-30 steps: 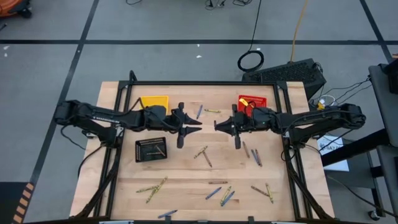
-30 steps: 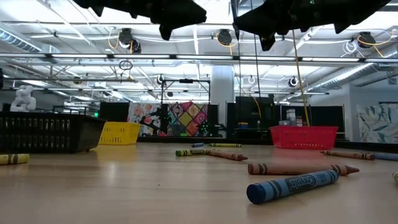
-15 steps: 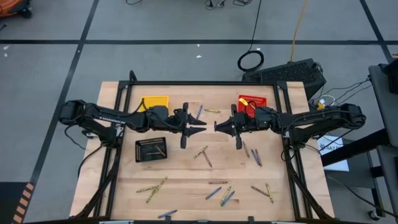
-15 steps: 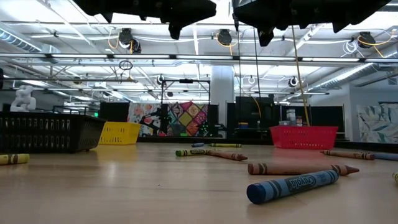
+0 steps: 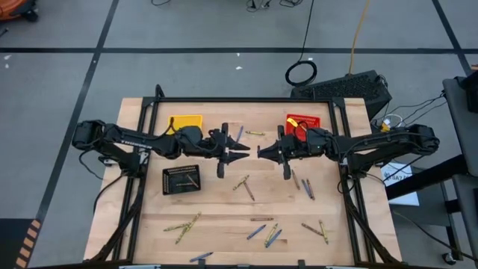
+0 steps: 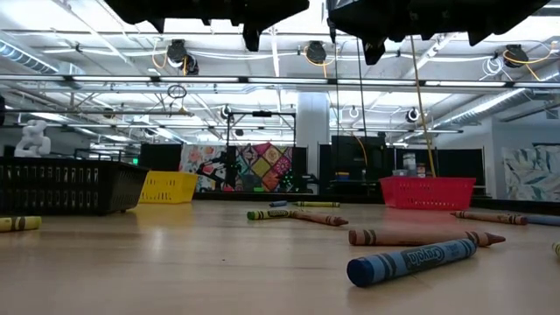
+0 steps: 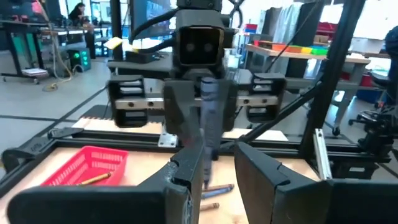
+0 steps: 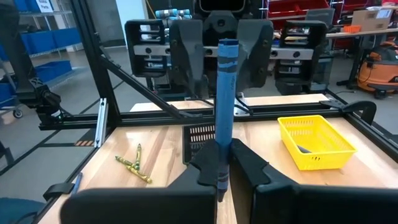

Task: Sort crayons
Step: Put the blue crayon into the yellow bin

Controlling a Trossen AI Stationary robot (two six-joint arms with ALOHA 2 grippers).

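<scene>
Both grippers hang above the table's middle and face each other. My right gripper is shut on a blue crayon that stands upright. My left gripper is open, and its fingertips are close in front of that crayon. I cannot tell whether they touch it. Many more crayons lie flat on the wooden table, among them a pair near the middle and a blue one close to the low camera. My right gripper pinches the blue crayon's lower end between its two fingers. The fingers are level and come from the table's right side, across the crayon. The crayon stands upright, most of it above the fingers, lifted clear of the table.
A yellow basket stands at the far left, a red basket at the far right, and a black basket at the left below my left arm. Loose crayons lie along the near edge and on the right.
My left gripper has gone a little toward the table's right edge, closer to my right gripper and the upright crayon, with its fingers still open. My right gripper and the crayon have kept still.
</scene>
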